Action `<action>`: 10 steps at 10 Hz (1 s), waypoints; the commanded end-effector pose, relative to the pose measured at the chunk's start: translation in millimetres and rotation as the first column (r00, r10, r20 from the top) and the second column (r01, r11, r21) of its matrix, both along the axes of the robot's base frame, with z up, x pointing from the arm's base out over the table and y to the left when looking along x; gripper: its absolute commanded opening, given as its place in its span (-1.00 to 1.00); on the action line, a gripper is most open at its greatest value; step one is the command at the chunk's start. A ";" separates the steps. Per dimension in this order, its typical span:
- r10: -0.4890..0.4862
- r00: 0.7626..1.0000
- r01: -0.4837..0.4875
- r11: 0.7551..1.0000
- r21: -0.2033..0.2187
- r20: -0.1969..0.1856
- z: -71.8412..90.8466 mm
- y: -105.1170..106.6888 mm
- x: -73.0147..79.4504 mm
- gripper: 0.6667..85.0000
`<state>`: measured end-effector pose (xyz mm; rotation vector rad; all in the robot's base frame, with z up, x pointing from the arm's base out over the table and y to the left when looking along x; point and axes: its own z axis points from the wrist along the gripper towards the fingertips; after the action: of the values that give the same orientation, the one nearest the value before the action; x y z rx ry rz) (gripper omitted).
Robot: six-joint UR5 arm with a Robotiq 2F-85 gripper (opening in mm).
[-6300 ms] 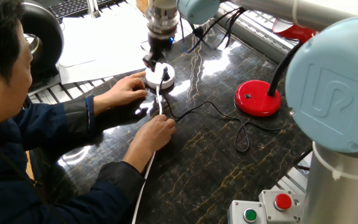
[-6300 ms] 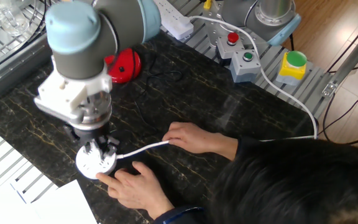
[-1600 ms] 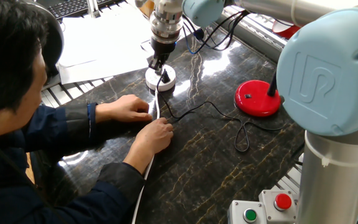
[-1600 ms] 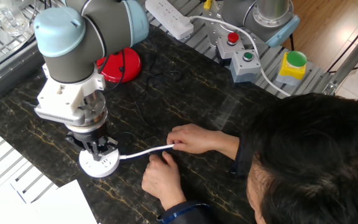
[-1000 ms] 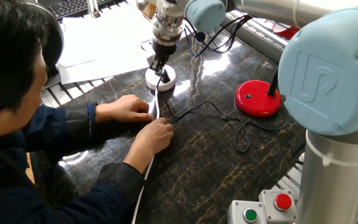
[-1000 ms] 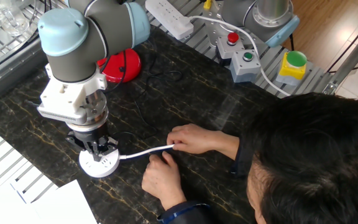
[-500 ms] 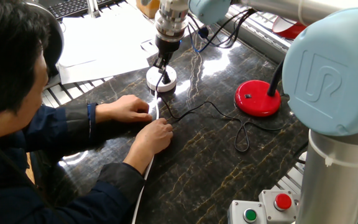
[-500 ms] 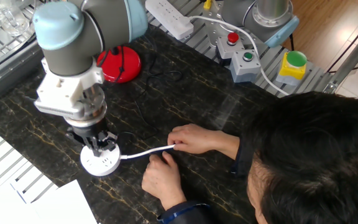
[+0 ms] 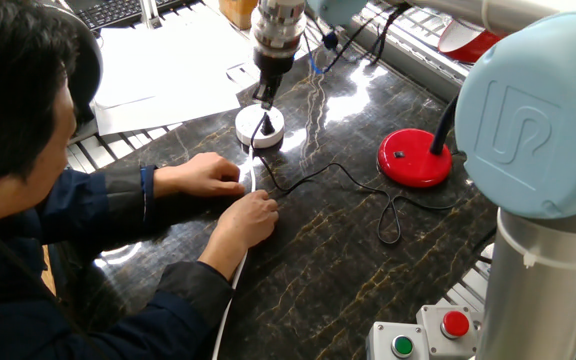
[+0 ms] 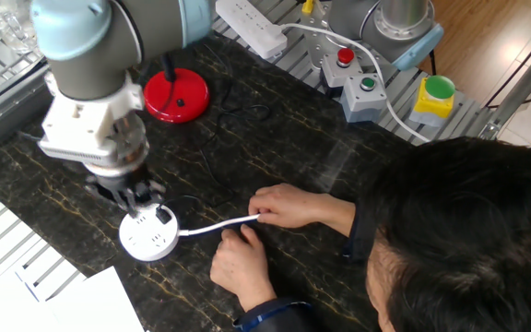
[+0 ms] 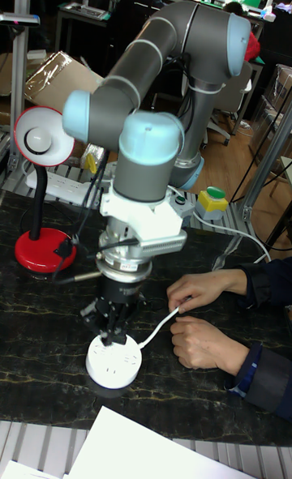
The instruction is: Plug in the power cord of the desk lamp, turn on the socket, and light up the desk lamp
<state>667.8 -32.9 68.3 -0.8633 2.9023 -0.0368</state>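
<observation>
hovering over socket, jaws hide plug; closed; lamp shade partly cut off.

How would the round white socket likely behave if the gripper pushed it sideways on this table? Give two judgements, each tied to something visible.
The socket would probably slide, not tip: it is a low, flat puck on a glossy stone table. It looks light, so its thick white cable could steer it; the person's hands hold that cable, perhaps to steady it under the gripper.
</observation>
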 end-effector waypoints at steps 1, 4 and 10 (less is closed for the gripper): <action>0.093 0.994 -0.097 0.991 -0.088 -0.056 41.3 -29.0 -14.2 -0.97; 0.147 0.984 -0.162 0.975 -0.150 -0.103 63.4 -53.1 -47.4 -0.97; 0.147 0.938 -0.195 0.972 -0.129 -0.313 48.8 -76.8 -138.3 -0.97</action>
<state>569.4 -90.9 115.9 -1.1736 3.0417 -0.1190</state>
